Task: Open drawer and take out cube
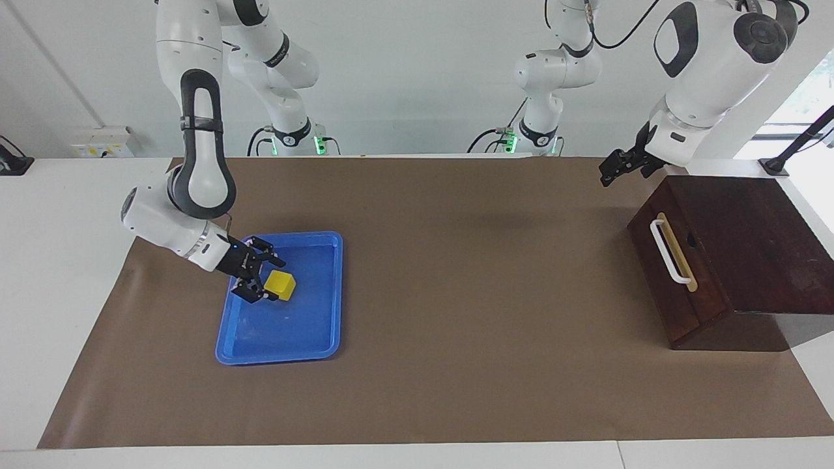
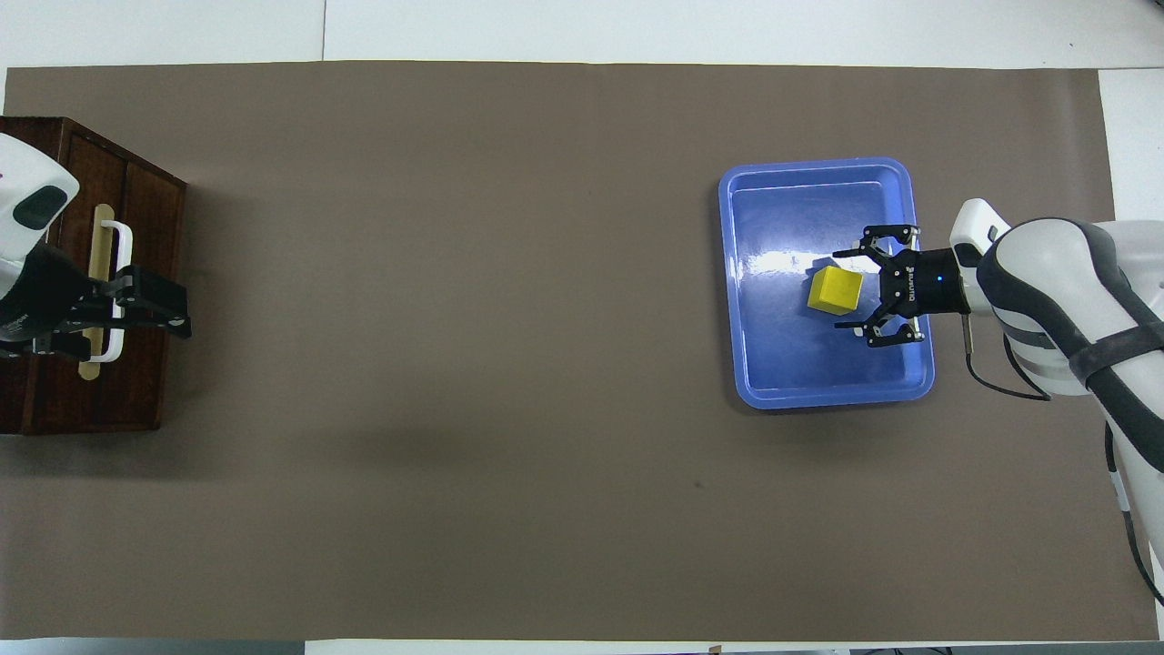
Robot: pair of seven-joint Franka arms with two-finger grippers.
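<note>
Brown paper covers the bench, where the cube [image 1: 281, 285] sits in the blue tray [image 1: 326, 293] between the right end effector [image 1: 262, 280]'s spread fingers; withdraw straight, avoiding nudges, while the left end effector [image 1: 619, 167], fingers apart, waits above the closed drawer [image 1: 674, 280].

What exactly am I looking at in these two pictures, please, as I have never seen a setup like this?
Two white robot arms work at a table under brown paper. One picture is taken from across the table, facing the robots; the other looks down from above their end. The right pincer is open over a blue tray, right beside the yellow cube lying in it; nothing is held. At the left arm's end of the table stands a dark wooden box whose drawer is shut. The left pincer waits in the air near it.
</note>
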